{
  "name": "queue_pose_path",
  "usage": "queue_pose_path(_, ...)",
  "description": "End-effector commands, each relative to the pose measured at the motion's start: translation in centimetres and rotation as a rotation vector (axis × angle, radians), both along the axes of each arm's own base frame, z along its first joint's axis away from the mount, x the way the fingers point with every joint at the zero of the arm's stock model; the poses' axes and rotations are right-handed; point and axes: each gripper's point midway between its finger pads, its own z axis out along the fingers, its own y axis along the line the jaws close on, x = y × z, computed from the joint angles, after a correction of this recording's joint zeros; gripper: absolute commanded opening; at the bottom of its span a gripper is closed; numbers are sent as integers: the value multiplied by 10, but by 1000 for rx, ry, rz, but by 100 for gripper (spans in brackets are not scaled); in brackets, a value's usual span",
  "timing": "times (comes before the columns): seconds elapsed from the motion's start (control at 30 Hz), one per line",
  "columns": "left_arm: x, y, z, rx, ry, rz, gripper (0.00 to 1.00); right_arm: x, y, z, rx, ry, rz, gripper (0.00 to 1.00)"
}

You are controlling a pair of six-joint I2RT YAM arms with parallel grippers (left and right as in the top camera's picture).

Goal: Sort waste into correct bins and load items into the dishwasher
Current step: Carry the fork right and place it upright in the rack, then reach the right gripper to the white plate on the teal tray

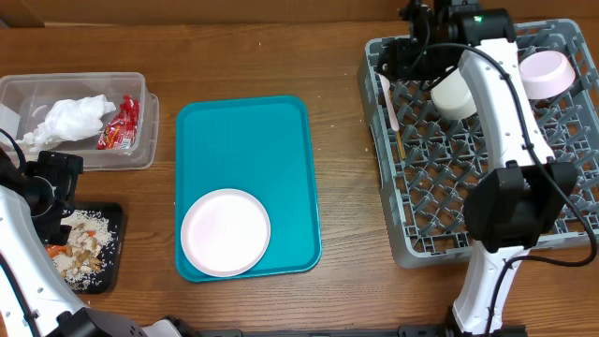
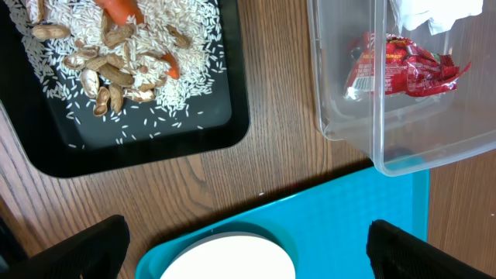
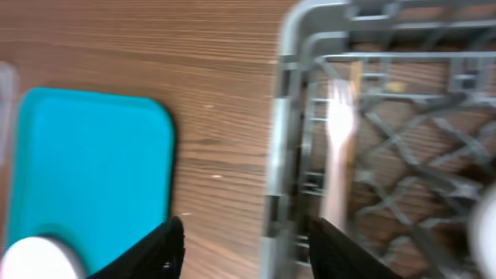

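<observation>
A slim white plastic fork (image 3: 338, 147) lay just inside the left rim of the grey dish rack (image 1: 398, 245), the right gripper (image 3: 252, 252) above that rim, jaws apart and empty

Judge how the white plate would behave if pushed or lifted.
The white plate looks thin and rigid, so probably light and stiff. Flat on the smooth teal tray, it would likely slide, not tip. Its low rim may resist pinching.

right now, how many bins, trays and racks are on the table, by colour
clear tub: 1
black tray: 1
teal tray: 1
grey rack: 1
total: 4
</observation>
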Motion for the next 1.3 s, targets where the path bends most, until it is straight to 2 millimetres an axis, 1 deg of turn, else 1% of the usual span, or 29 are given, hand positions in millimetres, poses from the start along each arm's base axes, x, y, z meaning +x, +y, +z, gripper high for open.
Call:
queue_pose_path(0.0,1,2,1,10,2,-8,100,-21,41,40,142,-37,107,57)
queue_pose_path(0.03,1,2,1,10,2,-8,100,-31,55,47,182,-25,145,57)
queue_pose_path(0.1,1,2,1,10,2,-8,100,-55,84,49,227,36,214,56)
queue_pose_path(0.2,1,2,1,10,2,-8,100,-91,122,38,189,125,303,55)
queue_pose_path(0.23,1,2,1,10,2,-8,100,-99,131,35,178,138,327,55)
queue_pose_path(0.27,1,2,1,11,2,-8,100,-113,148,27,149,155,369,55)
queue_pose_path(0.3,1,2,1,11,2,-8,100,-131,166,13,83,171,417,55)
queue_pose_path(0.37,1,2,1,10,2,-8,100,-155,186,-14,-10,201,470,55)
queue_pose_path(0.4,1,2,1,10,2,-8,100,-164,196,-27,-25,221,474,55)
queue_pose_path(0.47,1,2,1,11,2,-8,100,-189,225,-65,-27,261,470,52)
queue_pose_path(0.57,1,2,1,10,2,-8,100,-207,238,-93,-25,292,457,51)
queue_pose_path(0.6,1,2,1,10,2,-8,100,-210,239,-98,-25,300,451,51)
queue_pose_path(0.67,1,2,1,11,2,-8,100,-218,239,-111,-29,337,416,47)
queue_pose_path(0.87,1,2,1,10,2,-8,100,-237,237,-140,-42,395,383,46)
queue_pose_path(0.97,1,2,1,11,2,-8,100,-244,237,-150,-44,416,360,43)
queue_pose_path(1.03,1,2,1,10,2,-8,100,-256,240,-157,-49,428,383,43)
queue_pose_path(1.13,1,2,1,10,2,-8,100,-265,245,-159,-57,431,406,41)
queue_pose_path(1.2,1,2,1,10,2,-8,100,-271,252,-158,-53,423,417,32)
queue_pose_path(1.27,1,2,1,10,2,-8,100,-270,255,-160,-67,416,385,30)
